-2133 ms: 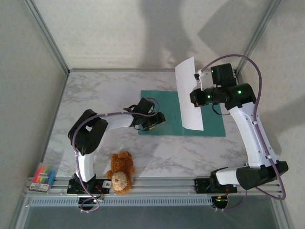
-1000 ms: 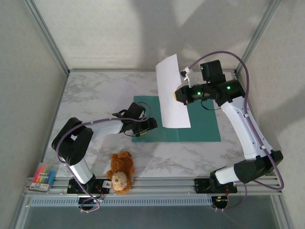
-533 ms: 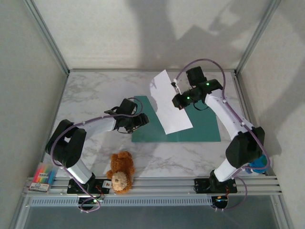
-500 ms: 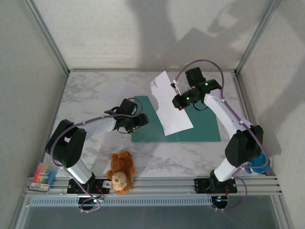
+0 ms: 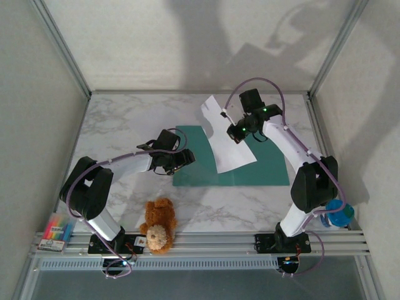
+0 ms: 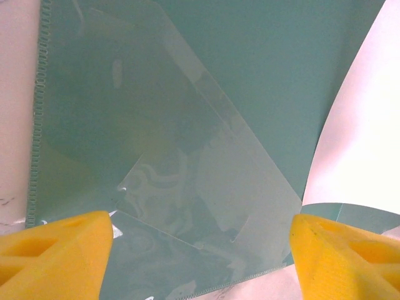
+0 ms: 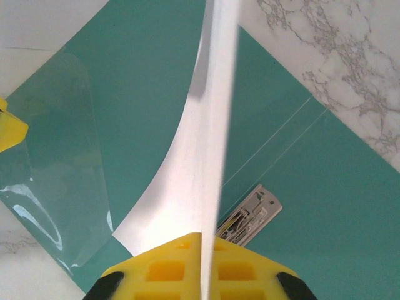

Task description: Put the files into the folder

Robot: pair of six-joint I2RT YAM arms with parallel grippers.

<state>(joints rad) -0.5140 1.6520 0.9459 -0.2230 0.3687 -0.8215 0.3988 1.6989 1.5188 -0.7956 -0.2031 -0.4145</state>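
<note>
Top external view: files, one white sheet as far as can be told, clamped in the shut right gripper and tilted up off the folder, lower end down on the teal. Right wrist view: same sheet seen edge-on, pinched between the yellow fingers, curving down to the folder just left of a metal clip. Left gripper at the folder's left edge, yellow fingers wide apart; in the left wrist view, poised above the near left corner, over a clear flap partly raised off the teal.

Folder flat on the marble surface, right of centre, near edge parallel to the rail. Open marble to the left and toward the far wall; frame posts at both far corners. Teddy bear at the near edge beside the left arm's base, well apart from the folder. Highlighter pack off the near left corner.

Right arm up from its base along the right side, then bent inward over the folder's right half. Left arm with elbow out to the left, forearm low, reaching right.
</note>
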